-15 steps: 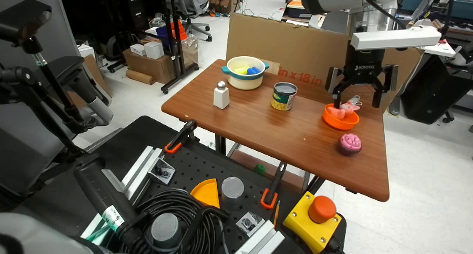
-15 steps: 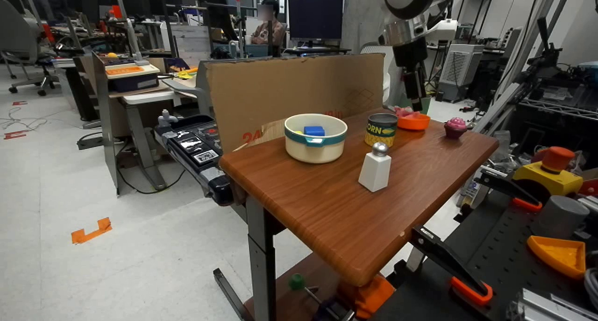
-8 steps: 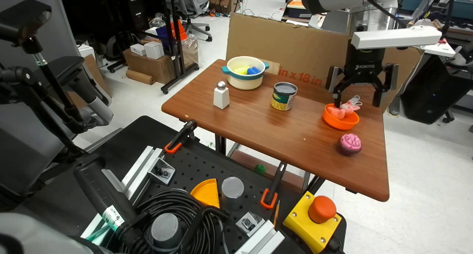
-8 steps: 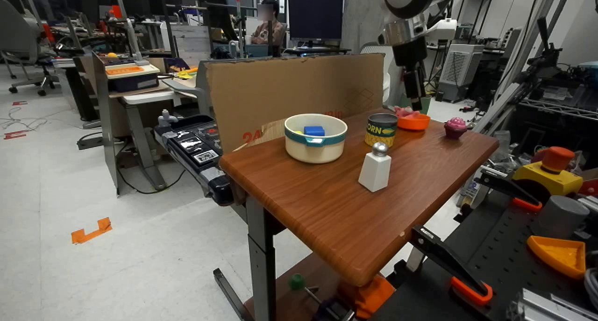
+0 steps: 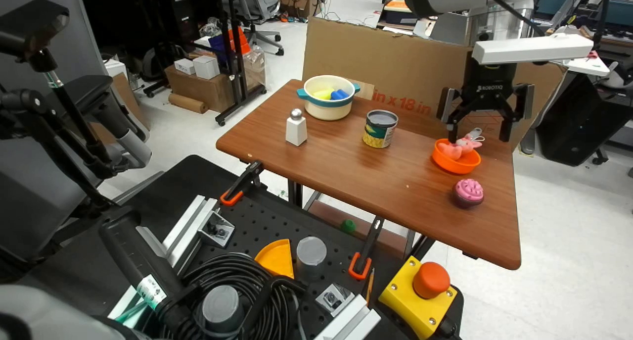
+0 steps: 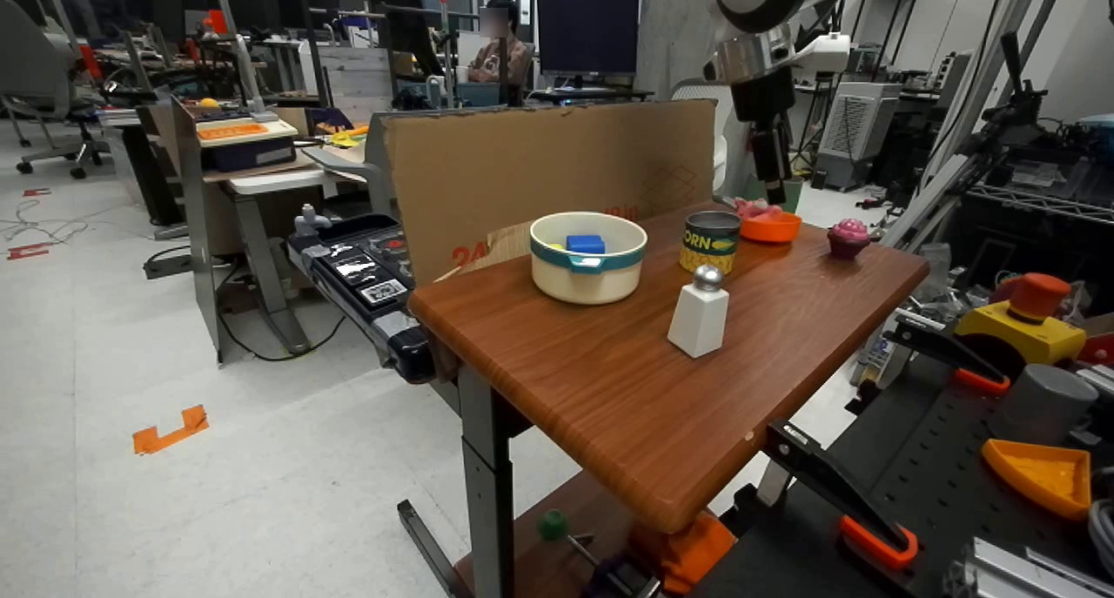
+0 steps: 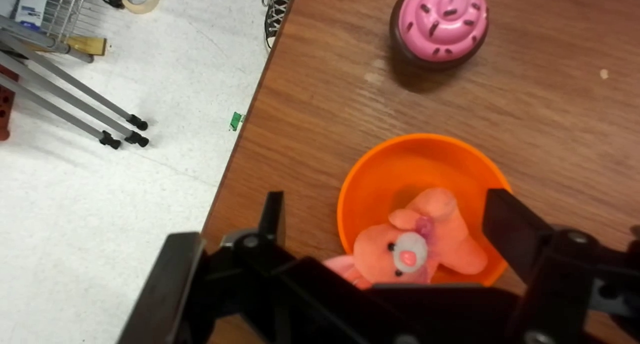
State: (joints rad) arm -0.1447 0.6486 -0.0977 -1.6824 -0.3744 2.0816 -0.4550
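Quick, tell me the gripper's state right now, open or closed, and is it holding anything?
Gripper: open, jaws wide apart, holding nothing, near the orange bowl with the pink plush toy.

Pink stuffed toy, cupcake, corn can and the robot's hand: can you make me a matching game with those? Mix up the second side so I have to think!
Things:
1. Pink stuffed toy
2. Cupcake
3. Corn can
4. Hand

Matches:
A. Has a pink swirl with dark sprinkles
B. Open, gripping nothing
C. Has a green and yellow label
D. Lying in the orange bowl

Right pairs: 1-D, 2-A, 3-C, 4-B
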